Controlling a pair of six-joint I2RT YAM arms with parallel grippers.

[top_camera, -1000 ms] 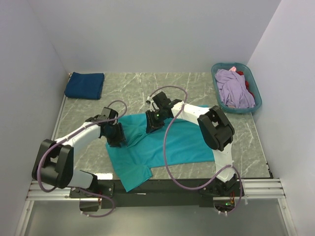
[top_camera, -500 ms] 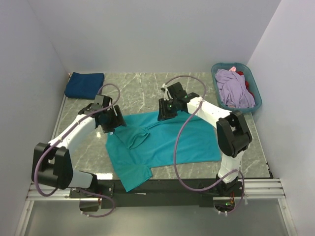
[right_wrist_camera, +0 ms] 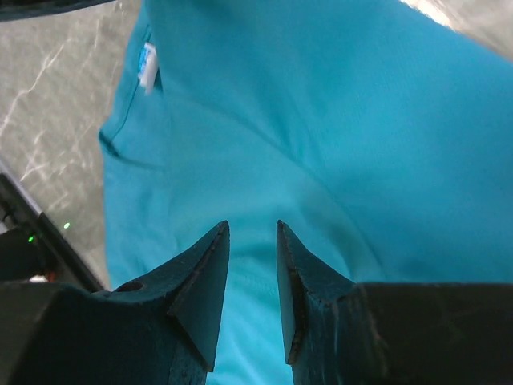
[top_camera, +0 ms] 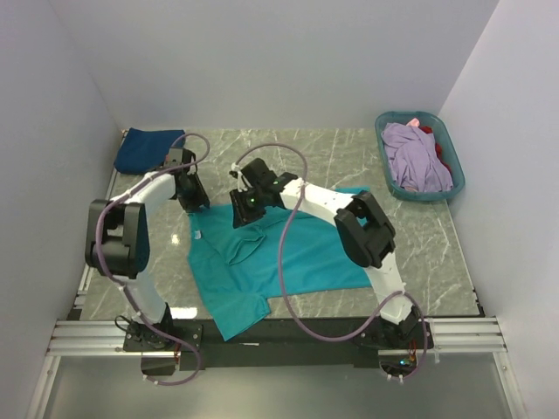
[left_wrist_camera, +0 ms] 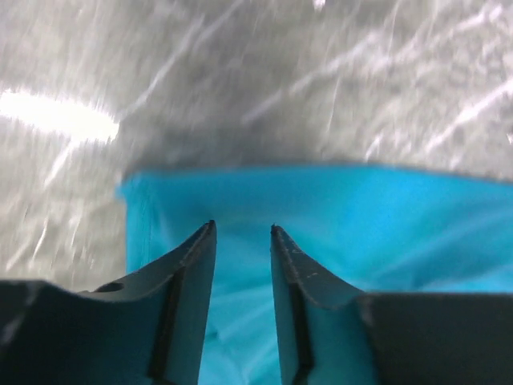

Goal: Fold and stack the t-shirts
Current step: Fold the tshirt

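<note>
A teal t-shirt (top_camera: 301,253) lies spread on the marble table, with a bunched fold (top_camera: 243,244) near its left middle. My left gripper (top_camera: 194,201) hangs at the shirt's far left corner. In the left wrist view the left gripper (left_wrist_camera: 242,228) is open, with teal cloth (left_wrist_camera: 361,216) below it and nothing between the jaws. My right gripper (top_camera: 244,206) is over the shirt's far edge. In the right wrist view the right gripper (right_wrist_camera: 252,226) is open above the cloth (right_wrist_camera: 321,120). A folded navy t-shirt (top_camera: 150,150) lies at the far left. Lavender (top_camera: 415,159) and red (top_camera: 439,148) t-shirts sit in the basket.
A teal-blue plastic laundry basket (top_camera: 454,188) stands at the far right corner. White walls close in the table on three sides. A white label (right_wrist_camera: 147,64) shows on the shirt's inside. The shirt's near sleeve (top_camera: 236,314) overhangs the table's front edge.
Both grippers have moved left. The left one went from the shirt's left side to its far left corner, the right one swung out right and back over the far edge. The shirt's left part still has its bunched fold.
</note>
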